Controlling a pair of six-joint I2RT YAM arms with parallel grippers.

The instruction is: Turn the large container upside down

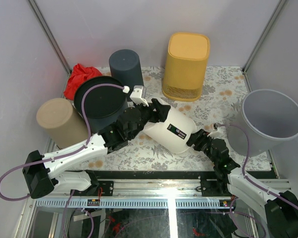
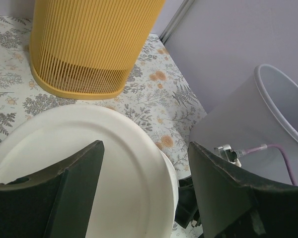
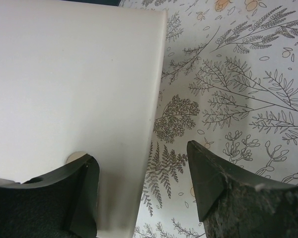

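A white container (image 1: pixel 171 130) lies tilted on its side on the floral table, mid-scene. My left gripper (image 1: pixel 156 110) is at its upper-left end. In the left wrist view its jaws (image 2: pixel 146 183) stand wide open across the container's round flat end (image 2: pixel 89 163), one finger over the white face and the other past its edge. My right gripper (image 1: pixel 196 139) is at the lower-right end. In the right wrist view it (image 3: pixel 141 193) is open, with the left finger against the white wall (image 3: pixel 74 84) and the right finger over the table.
A yellow slatted basket (image 1: pixel 186 59) stands upside down at the back. A large grey bin (image 1: pixel 272 121) stands at the right. A dark cylinder (image 1: pixel 125 67), a black round bin (image 1: pixel 100 96), a tan container (image 1: pixel 59 121) and a red cloth (image 1: pixel 79 77) crowd the left.
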